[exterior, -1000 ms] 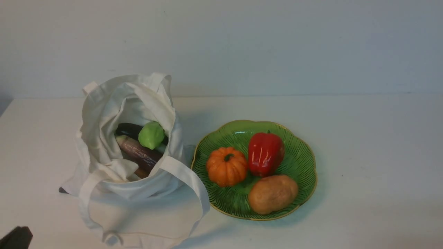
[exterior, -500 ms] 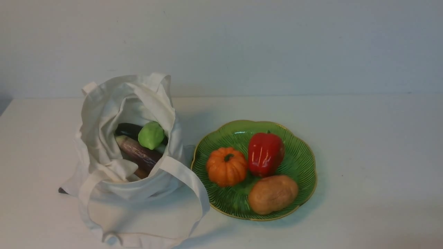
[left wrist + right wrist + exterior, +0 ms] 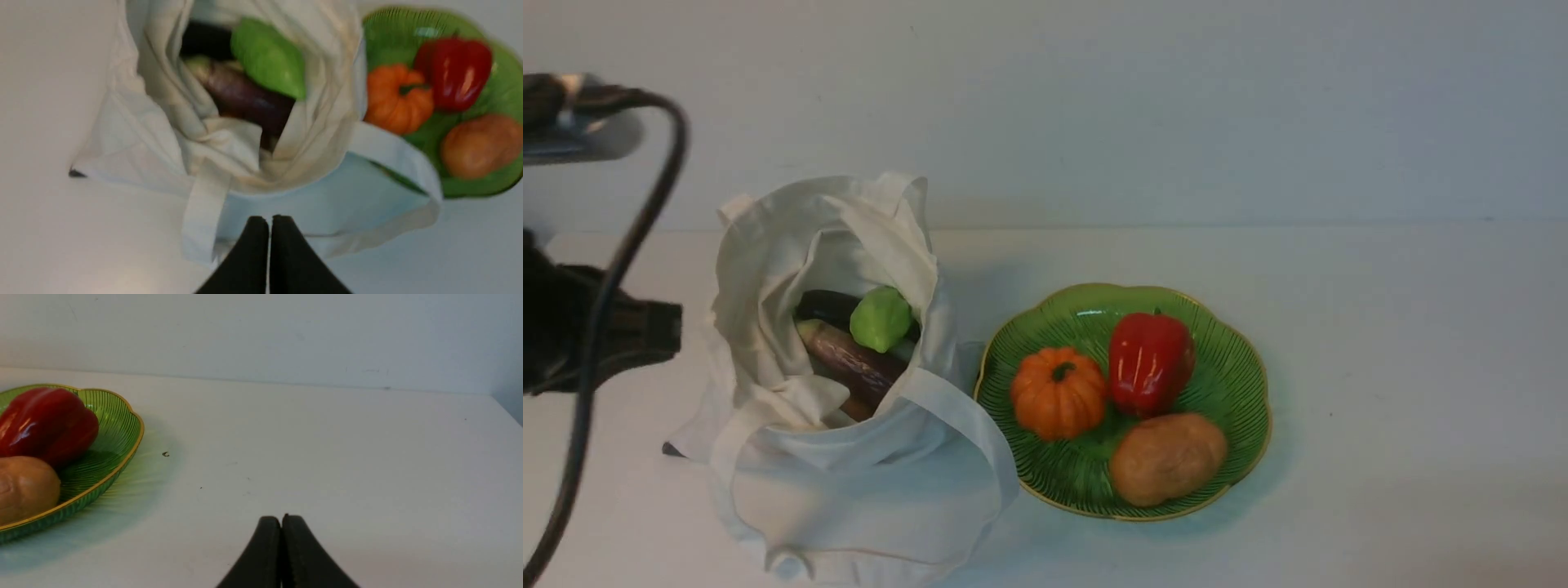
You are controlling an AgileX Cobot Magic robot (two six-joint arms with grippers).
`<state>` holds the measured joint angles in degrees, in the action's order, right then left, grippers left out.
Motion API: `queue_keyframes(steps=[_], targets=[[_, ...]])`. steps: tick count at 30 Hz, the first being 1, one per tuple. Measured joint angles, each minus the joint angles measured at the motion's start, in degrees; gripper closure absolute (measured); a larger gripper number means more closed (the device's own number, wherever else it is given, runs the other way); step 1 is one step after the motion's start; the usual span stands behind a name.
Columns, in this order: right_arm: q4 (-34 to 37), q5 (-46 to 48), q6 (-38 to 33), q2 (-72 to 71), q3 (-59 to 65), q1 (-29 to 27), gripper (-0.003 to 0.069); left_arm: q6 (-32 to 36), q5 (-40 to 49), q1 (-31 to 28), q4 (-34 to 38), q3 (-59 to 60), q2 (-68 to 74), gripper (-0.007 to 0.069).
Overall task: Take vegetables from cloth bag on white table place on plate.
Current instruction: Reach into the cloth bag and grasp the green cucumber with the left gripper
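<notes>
Front view: one cloth bag (image 3: 849, 457) stands open on the white counter (image 3: 1405, 367). Three vegetables are inside it: one light-green vegetable (image 3: 880, 318), one nearly black aubergine (image 3: 825, 306) and one purple-brown aubergine (image 3: 854, 363). Just beside the bag lies one green plate (image 3: 1233, 367). It carries one orange pumpkin (image 3: 1058, 394), one red pepper (image 3: 1149, 362) and one brown potato (image 3: 1167, 457). The left arm (image 3: 605, 331) with one black cable (image 3: 645, 212) shows at the left edge. Half a second ago it was not in this view. The bag, the plate and all six items have not moved.

Left wrist view (blurred): the left gripper (image 3: 269, 222) hangs over the near side of the bag. Its jaws are pressed together and hold nothing. The green vegetable lies on the purple-brown aubergine in the bag's mouth.

Right wrist view: the right gripper (image 3: 281, 518) is over bare counter, well apart from the plate. Its jaws are also closed and empty.
</notes>
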<state>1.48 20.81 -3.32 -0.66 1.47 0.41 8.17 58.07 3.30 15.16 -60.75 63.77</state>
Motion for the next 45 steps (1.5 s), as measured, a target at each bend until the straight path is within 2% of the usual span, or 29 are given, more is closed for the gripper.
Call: queue_keyframes(steps=[2,5,10,17,20,25,26,31,34,37,39,40,42,45], targets=[[0.0,0.0,0.0,0.0,0.0,0.0,0.0673,2.6,3.6,0.6,-0.8,-6.8,8.8,0.0629],[0.0,0.0,0.0,0.0,0.0,0.0,0.0673,3.4,4.4,2.5,-2.3,-11.2,15.8,0.0629],[0.0,0.0,0.0,0.0,0.0,0.0,0.0673,0.9,5.4,9.9,-7.9,-19.7,28.9,0.0629],[0.0,0.0,0.0,0.0,0.0,0.0,0.0673,-0.6,7.5,12.6,-12.0,-25.5,37.2,0.0624],[0.0,0.0,0.0,0.0,0.0,0.0,0.0673,1.1,6.4,13.3,-12.0,-25.9,39.7,0.0564],[0.0,0.0,0.0,0.0,0.0,0.0,0.0673,1.7,2.7,13.4,-11.8,-25.9,40.4,0.0393],[0.0,0.0,0.0,0.0,0.0,0.0,0.0673,1.7,1.4,13.4,-11.9,-26.0,40.4,0.031],[0.0,0.0,0.0,0.0,0.0,0.0,0.0673,1.8,-0.2,13.4,-13.0,-26.2,41.7,0.0104],[0.0,0.0,0.0,0.0,0.0,0.0,0.0673,1.6,-0.3,13.4,-13.4,-26.2,44.0,0.006],[0.0,0.0,0.0,0.0,0.0,0.0,0.0673,0.9,-0.5,13.4,-13.7,-26.2,45.4,0.0067],[0.0,0.0,0.0,0.0,0.0,0.0,0.0673,-0.2,-0.8,13.4,-14.4,-26.2,45.8,0.0123],[0.0,0.0,0.0,0.0,0.0,0.0,0.0673,-0.3,-0.8,13.4,-14.5,-26.2,45.8,0.0123],[0.0,0.0,0.0,0.0,0.0,0.0,0.0673,-1.4,-1.0,13.4,-16.4,-26.2,45.8,0.0249],[0.0,0.0,0.0,0.0,0.0,0.0,0.0673,-1.7,0.2,13.4,-18.0,-26.2,45.5,0.0258]])
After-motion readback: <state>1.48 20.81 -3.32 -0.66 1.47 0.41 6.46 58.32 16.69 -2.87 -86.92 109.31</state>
